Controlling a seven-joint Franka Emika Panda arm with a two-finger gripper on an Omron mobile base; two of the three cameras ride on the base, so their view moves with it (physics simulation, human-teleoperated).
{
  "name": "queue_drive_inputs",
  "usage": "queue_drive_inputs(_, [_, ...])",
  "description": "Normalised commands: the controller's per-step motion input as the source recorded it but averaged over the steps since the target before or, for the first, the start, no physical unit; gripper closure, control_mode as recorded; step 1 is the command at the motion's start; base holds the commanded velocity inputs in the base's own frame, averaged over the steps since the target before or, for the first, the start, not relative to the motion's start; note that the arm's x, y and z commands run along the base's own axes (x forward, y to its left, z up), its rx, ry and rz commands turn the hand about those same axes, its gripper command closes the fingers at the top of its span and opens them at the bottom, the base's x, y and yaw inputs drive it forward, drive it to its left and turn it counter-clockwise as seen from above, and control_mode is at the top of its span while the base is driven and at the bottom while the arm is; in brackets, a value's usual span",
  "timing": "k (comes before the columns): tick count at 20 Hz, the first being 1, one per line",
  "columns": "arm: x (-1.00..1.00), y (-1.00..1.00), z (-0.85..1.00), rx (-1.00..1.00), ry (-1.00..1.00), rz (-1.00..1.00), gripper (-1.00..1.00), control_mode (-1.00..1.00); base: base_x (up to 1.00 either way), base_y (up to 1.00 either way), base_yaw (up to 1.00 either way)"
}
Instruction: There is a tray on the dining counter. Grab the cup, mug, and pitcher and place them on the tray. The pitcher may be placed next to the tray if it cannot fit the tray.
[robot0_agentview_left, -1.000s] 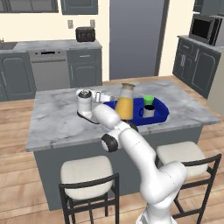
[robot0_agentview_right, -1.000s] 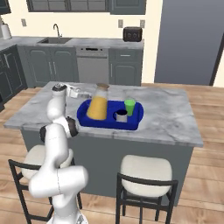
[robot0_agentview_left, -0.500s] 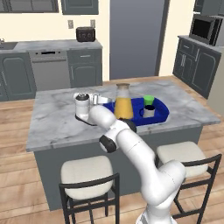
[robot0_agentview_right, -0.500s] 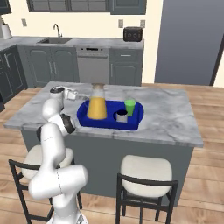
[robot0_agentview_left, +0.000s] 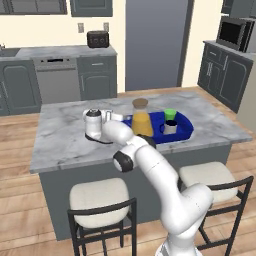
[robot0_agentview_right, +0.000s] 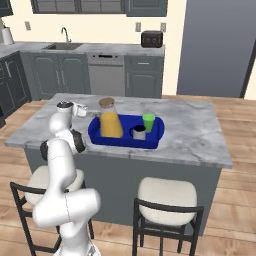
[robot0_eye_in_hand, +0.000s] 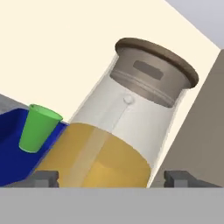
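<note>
The yellow-orange pitcher (robot0_agentview_left: 141, 119) (robot0_agentview_right: 110, 119) (robot0_eye_in_hand: 118, 140) leans to the left, towards my gripper, in the left end of the blue tray (robot0_agentview_left: 184, 133) (robot0_agentview_right: 151, 143) (robot0_eye_in_hand: 11, 153) on the dining counter (robot0_agentview_left: 60, 137) (robot0_agentview_right: 200, 135). The green cup (robot0_agentview_left: 170, 114) (robot0_agentview_right: 148, 121) (robot0_eye_in_hand: 37, 127) and the pale mug (robot0_agentview_left: 170, 127) (robot0_agentview_right: 139, 133) stand in the tray's right half. My gripper (robot0_agentview_left: 120, 118) (robot0_agentview_right: 83, 110) (robot0_eye_in_hand: 111, 178) reaches in from the left at the pitcher's lower body. It is open, its fingertips (robot0_eye_in_hand: 43, 178) wide apart on either side of the pitcher.
Two stools (robot0_agentview_left: 97, 197) (robot0_agentview_right: 167, 195) stand in front of the counter. Bare marble lies to the right of the tray and along the counter's left part. A toaster (robot0_agentview_left: 97, 38) and a microwave (robot0_agentview_left: 234, 34) sit on the far counters.
The jaws have spread wide and let go of the pitcher. The pitcher stays in the tray's left end.
</note>
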Motion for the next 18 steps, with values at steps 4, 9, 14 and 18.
queue_drive_inputs(4, [0.00, 0.00, -0.11, 0.00, -0.02, 0.10, -1.00, -1.00, 0.00, 0.00, 0.00])
queue_drive_inputs(9, [-0.03, 0.02, -0.03, 0.00, -0.01, 0.14, -1.00, -1.00, 0.00, 0.00, 0.00])
queue_drive_inputs(14, [-0.22, 0.23, 0.01, 0.00, -0.15, 0.18, -1.00, -1.00, 0.00, 0.00, 0.00])
queue_drive_inputs(18, [-0.38, 0.27, 0.19, 0.00, -0.26, 0.19, -1.00, -1.00, 0.00, 0.00, 0.00])
